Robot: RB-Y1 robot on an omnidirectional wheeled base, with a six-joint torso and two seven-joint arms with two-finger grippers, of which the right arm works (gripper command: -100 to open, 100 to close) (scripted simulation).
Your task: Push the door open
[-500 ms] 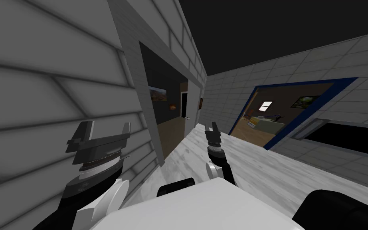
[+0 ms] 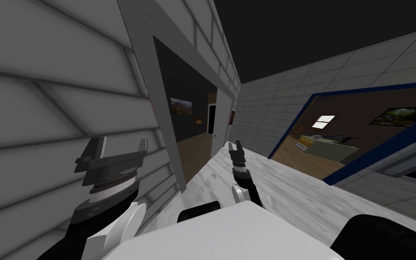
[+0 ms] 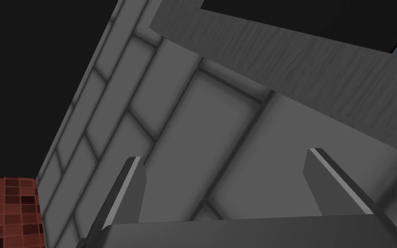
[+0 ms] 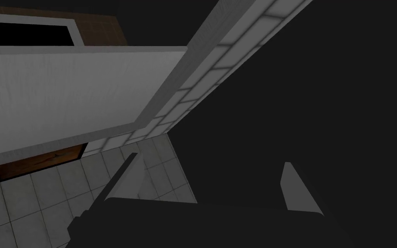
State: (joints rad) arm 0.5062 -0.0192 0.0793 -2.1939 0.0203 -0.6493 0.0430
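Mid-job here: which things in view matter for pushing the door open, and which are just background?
For the job:
grey-framed doorway
pale grey door panel at its far side
right end effector, open, nearest that panel
left end effector, open, beside the tiled wall

Just there:
blue-framed opening
framed picture beyond the doorway
red tiled patch

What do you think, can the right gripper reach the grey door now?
Not yet. The right gripper, fingers open, points forward well short of the door, and I see nothing between them above the pale floor. The left gripper is up beside the tiled wall, out of the way.
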